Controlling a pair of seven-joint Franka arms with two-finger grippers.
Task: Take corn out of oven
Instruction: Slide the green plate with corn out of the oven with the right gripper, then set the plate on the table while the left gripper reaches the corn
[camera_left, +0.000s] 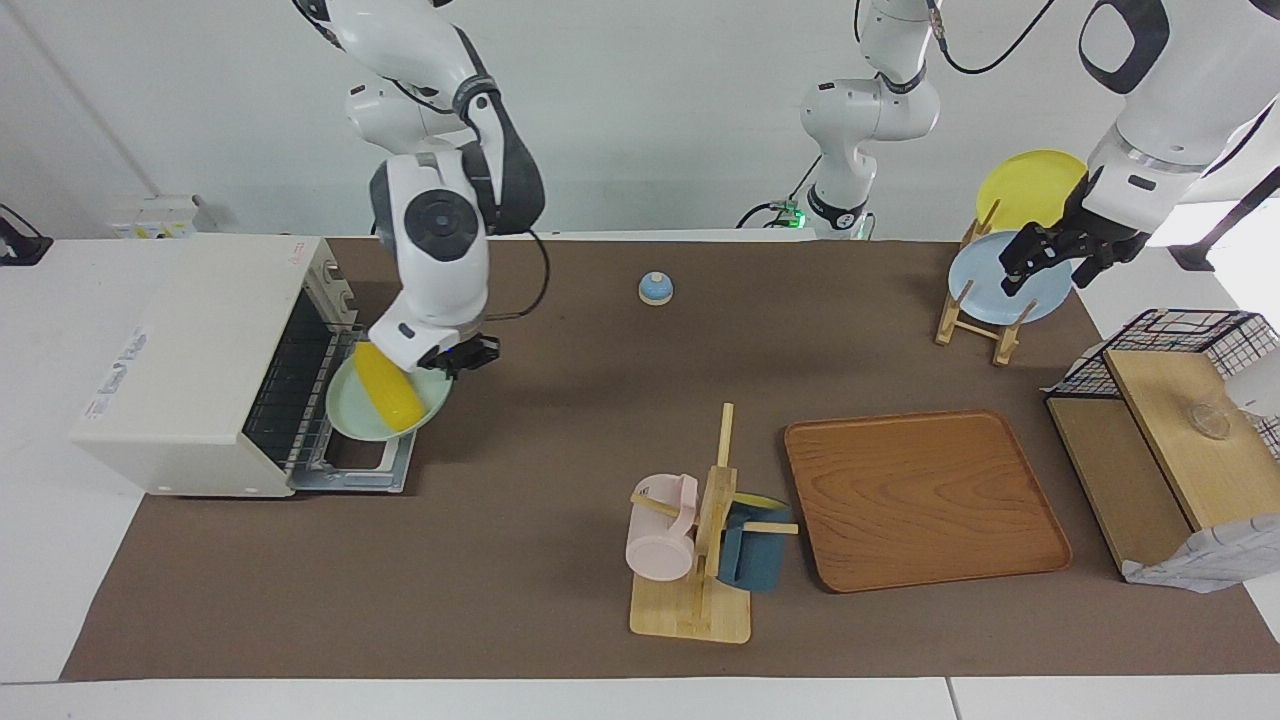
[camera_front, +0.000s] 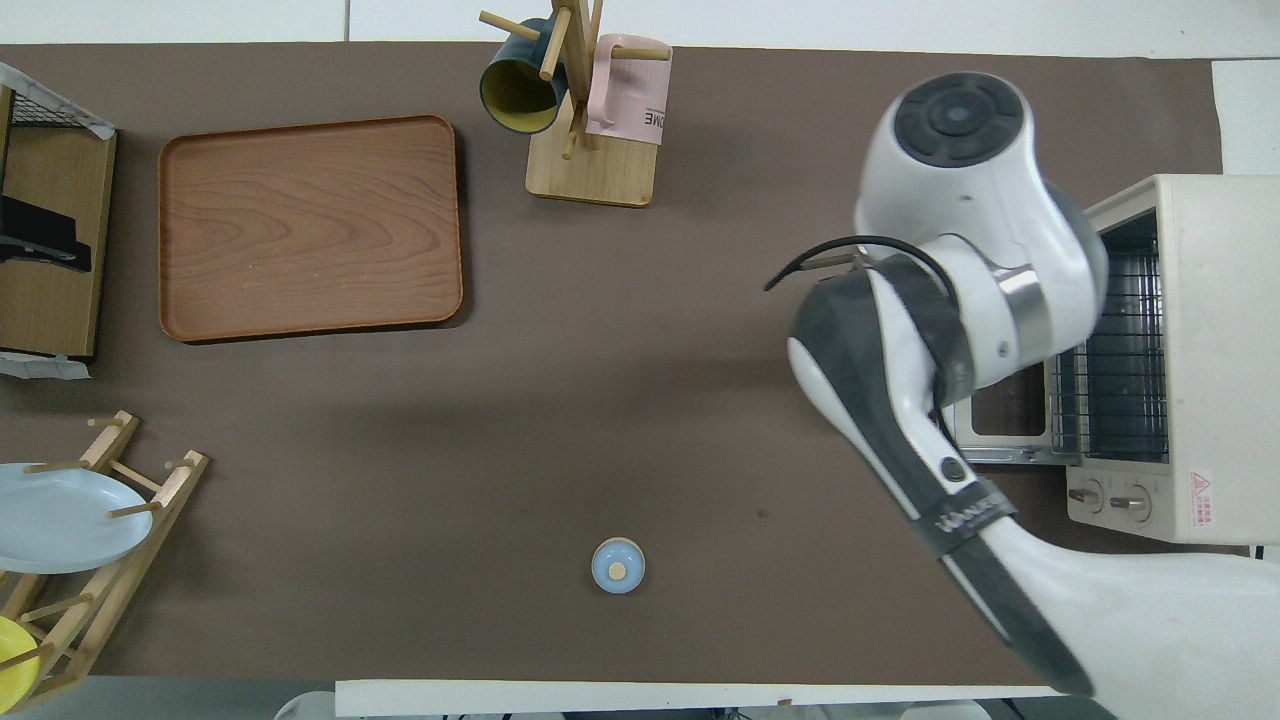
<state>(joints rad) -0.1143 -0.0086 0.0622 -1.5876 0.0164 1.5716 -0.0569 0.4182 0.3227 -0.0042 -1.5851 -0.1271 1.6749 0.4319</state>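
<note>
The white oven (camera_left: 200, 350) stands at the right arm's end of the table, its door (camera_left: 350, 468) folded down flat and its wire rack showing. My right gripper (camera_left: 462, 356) is shut on the rim of a pale green plate (camera_left: 436, 402), held tilted just over the open door in front of the oven. The yellow corn (camera_left: 388, 393) lies on that plate, outside the oven. In the overhead view my right arm hides the plate and the corn; the oven (camera_front: 1205, 340) shows beside it. My left gripper (camera_left: 1055, 268) waits open high up near the wire basket.
A wooden rack (camera_left: 975, 320) holds a blue plate (camera_left: 975, 280) and a yellow plate (camera_left: 1030, 185). A brown wooden tray (camera_left: 920, 500) and a mug stand (camera_left: 700, 560) with a pink and a dark blue mug lie mid-table. A small blue dome (camera_left: 655, 288) and a black wire basket (camera_left: 1170, 335) are there too.
</note>
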